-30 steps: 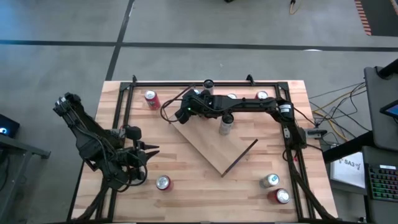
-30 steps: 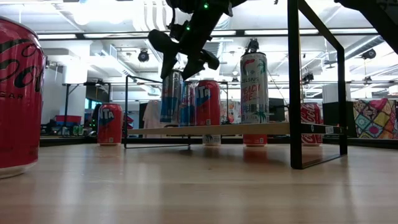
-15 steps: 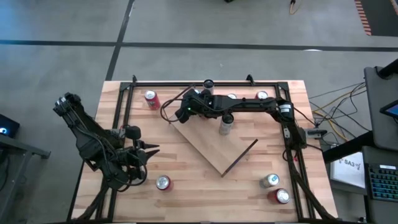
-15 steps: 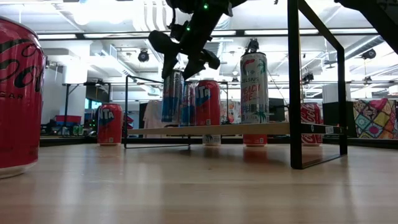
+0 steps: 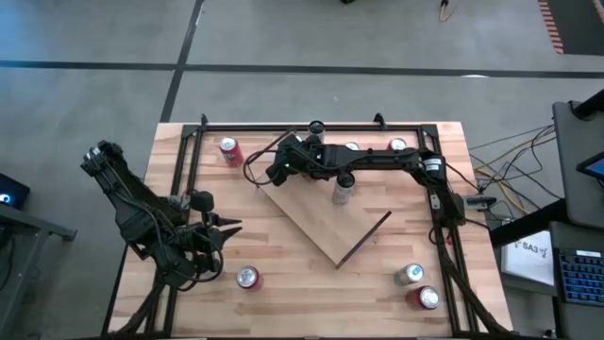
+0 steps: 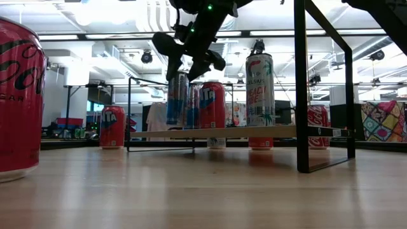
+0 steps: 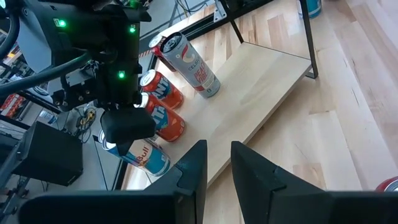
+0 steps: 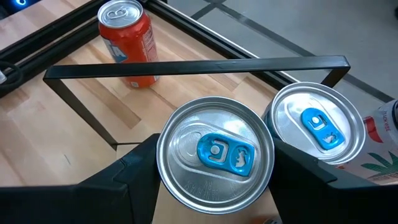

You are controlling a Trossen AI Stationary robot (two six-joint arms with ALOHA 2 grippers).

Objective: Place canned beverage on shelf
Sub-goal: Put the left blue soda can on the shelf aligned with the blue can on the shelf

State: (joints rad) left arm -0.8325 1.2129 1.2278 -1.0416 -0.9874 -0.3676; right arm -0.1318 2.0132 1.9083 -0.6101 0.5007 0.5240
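My right gripper (image 8: 214,171) clamps the slim blue can (image 8: 215,154) over the shelf (image 5: 326,227), several cans already placed, not released, others left on the table (image 5: 293,283).

overhead, table-level, two wrist views

Even, bright overhead light fills every view; ceiling strip lights (image 6: 267,33) glow in the low view. Shadows on the table (image 5: 283,255) are soft and faint. The near red can (image 6: 19,102) at the low view's edge is blurred and oversized, while far cans stay fairly sharp. A silver can top (image 8: 214,152) shows mild glare. The wrist views bend straight lines slightly at their edges.
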